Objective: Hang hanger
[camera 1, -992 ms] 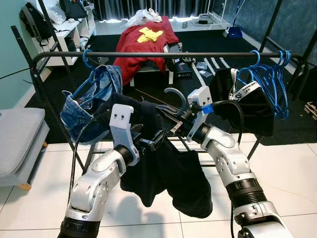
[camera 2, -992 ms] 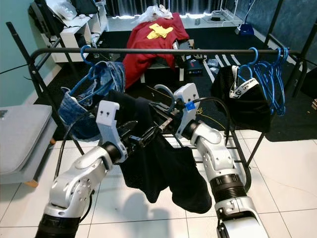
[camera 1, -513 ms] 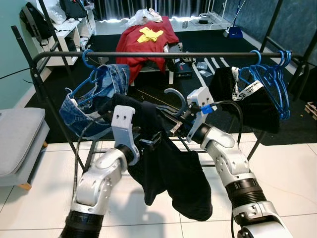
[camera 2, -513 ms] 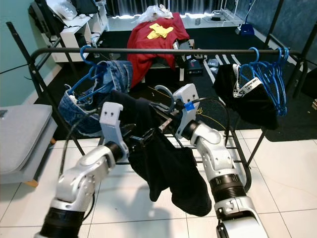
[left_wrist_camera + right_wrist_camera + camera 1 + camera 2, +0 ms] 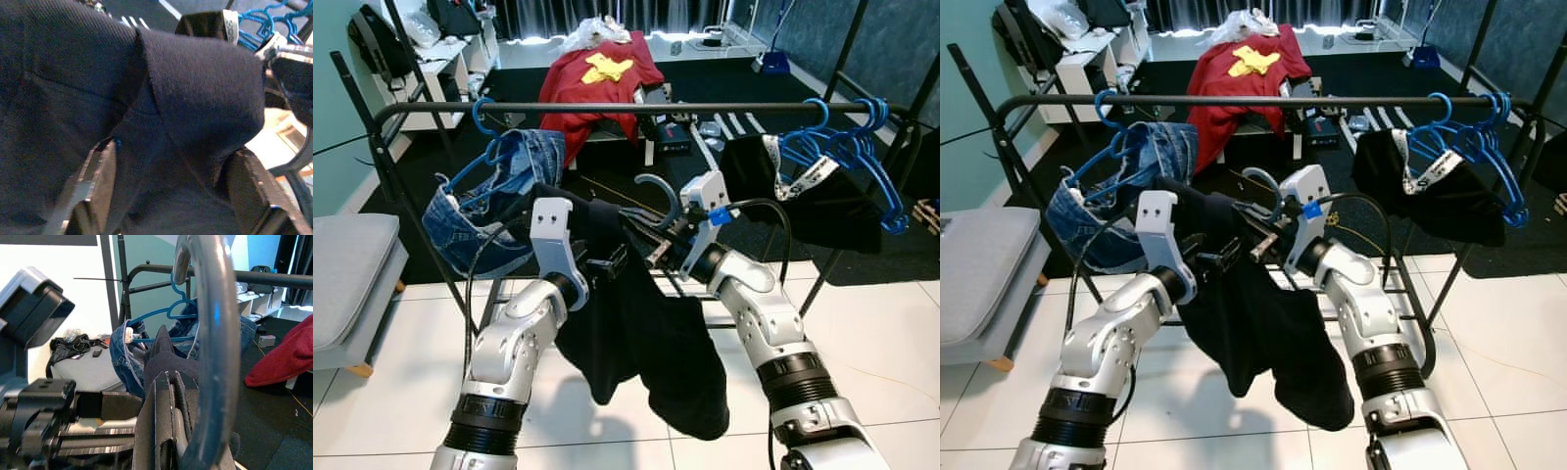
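Observation:
A grey-blue hanger, its hook (image 5: 658,190) pointing up, carries a black garment (image 5: 651,333) that droops toward the floor. My right gripper (image 5: 658,252) is shut on the hanger's neck just under the hook (image 5: 210,333). My left gripper (image 5: 610,263) is open at the garment's left shoulder, with its fingers (image 5: 100,181) wide apart. Both are held below and in front of the black clothes rail (image 5: 636,108), near its middle.
Blue jeans (image 5: 494,181) on a blue hanger hang at the rail's left end. Several blue hangers with a black garment (image 5: 822,186) hang at its right end. A grey seat (image 5: 347,264) stands at left, and a red cloth (image 5: 592,83) lies behind the rail.
My left arm has shifted a little at the garment. The jeans and the right-end hangers have swung sideways on the rail. The right gripper has barely moved.

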Motion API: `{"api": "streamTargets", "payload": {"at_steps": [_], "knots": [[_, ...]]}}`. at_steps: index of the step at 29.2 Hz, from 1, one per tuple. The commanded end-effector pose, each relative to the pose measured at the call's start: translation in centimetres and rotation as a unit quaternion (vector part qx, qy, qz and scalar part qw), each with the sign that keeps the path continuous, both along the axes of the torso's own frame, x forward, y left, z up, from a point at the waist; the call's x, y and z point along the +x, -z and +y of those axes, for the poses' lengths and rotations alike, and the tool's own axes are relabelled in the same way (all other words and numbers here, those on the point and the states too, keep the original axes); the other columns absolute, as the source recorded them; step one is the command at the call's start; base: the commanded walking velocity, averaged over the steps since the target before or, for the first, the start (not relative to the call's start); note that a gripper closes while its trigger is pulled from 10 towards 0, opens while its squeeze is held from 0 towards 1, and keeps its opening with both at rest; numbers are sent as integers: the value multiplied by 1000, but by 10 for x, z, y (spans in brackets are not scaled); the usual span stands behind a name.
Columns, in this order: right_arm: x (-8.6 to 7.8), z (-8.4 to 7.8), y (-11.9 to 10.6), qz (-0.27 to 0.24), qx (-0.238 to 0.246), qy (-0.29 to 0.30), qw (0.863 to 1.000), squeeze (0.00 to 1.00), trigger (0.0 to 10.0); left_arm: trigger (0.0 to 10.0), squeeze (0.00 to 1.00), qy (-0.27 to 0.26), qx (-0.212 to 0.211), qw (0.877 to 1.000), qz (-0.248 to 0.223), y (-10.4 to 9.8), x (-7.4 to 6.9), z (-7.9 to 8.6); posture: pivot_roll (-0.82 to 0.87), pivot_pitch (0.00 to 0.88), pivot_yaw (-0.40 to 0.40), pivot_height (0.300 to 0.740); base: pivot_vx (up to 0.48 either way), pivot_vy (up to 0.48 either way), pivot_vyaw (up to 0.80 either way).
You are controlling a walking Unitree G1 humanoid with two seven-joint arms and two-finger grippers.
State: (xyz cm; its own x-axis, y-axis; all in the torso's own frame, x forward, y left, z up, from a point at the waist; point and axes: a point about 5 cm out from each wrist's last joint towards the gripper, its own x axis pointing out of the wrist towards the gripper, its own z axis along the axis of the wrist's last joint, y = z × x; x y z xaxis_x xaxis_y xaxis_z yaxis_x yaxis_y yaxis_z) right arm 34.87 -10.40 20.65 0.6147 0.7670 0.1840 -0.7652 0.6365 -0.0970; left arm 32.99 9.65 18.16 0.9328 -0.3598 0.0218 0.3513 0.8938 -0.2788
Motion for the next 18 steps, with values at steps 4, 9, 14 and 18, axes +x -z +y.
{"api": "streamTargets", "payload": {"at_steps": [4,9,14,18], "knots": [[-4,6,-1,-11,-9,-14,1000,0,10000,0,0,-32,-2,999,-5,0,5,9,42,75,38,740,0,0,0],[-4,6,1,-9,-17,-16,1000,0,10000,0,0,-37,14,999,-13,0,9,14,42,74,40,740,0,0,0],[-5,5,3,-7,-20,-16,1000,0,10000,0,0,-38,15,999,-15,-1,9,16,42,71,40,740,0,0,0],[-6,5,6,-4,-28,-16,999,0,10000,0,0,-42,15,999,-21,-4,11,19,42,71,38,740,0,0,0]]}}
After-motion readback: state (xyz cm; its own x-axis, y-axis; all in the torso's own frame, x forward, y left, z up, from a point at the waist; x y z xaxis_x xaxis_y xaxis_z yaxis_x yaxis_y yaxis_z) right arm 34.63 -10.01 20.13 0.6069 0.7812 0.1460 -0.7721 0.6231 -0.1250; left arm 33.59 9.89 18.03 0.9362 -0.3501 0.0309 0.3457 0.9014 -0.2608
